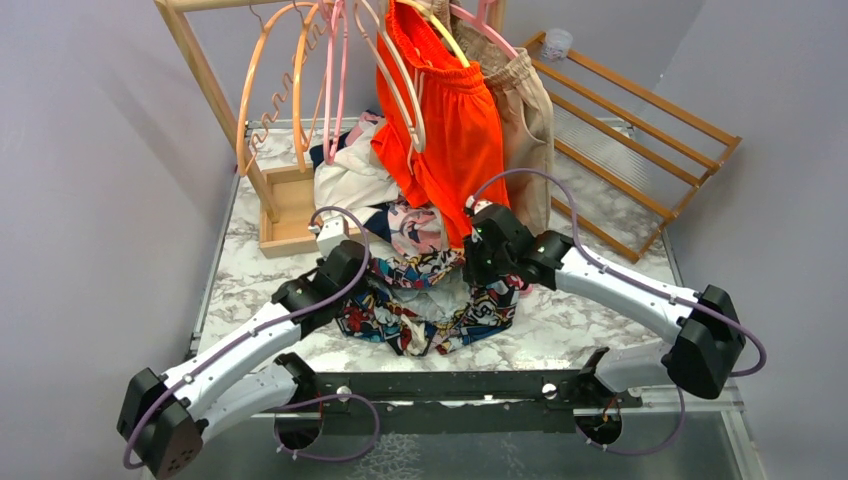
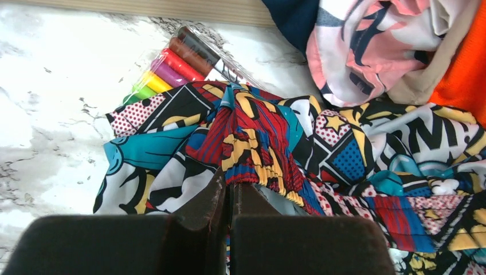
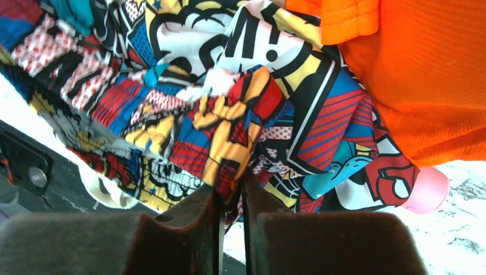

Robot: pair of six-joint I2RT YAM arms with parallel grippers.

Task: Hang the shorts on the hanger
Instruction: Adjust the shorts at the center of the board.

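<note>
Left gripper point(image 2: 229, 192) is pressed together on a gathered red/yellow bit of the shorts point(image 1: 430, 300), prob. the waistband. Right gripper point(image 3: 229, 193) has a thin slot between its jaws w/ a fold of the same print tucked in, so I read it as pinching too.

The shorts lie bunched on the marble table point(image 1: 590, 310), right btwn my two grippers, long axis running left-right from one pinch to the other. The bulk sags toward the arm bases.

The hanger point(image 1: 408, 100), as best I can tell the pale one, hangs on the rack at the far side, up and beyond both grippers, just beside the orange shorts point(image 1: 455, 140). Neither arm is clearly nearer. Next move, imo: open both grippers to let go of the shorts, then grip them anew.
</note>
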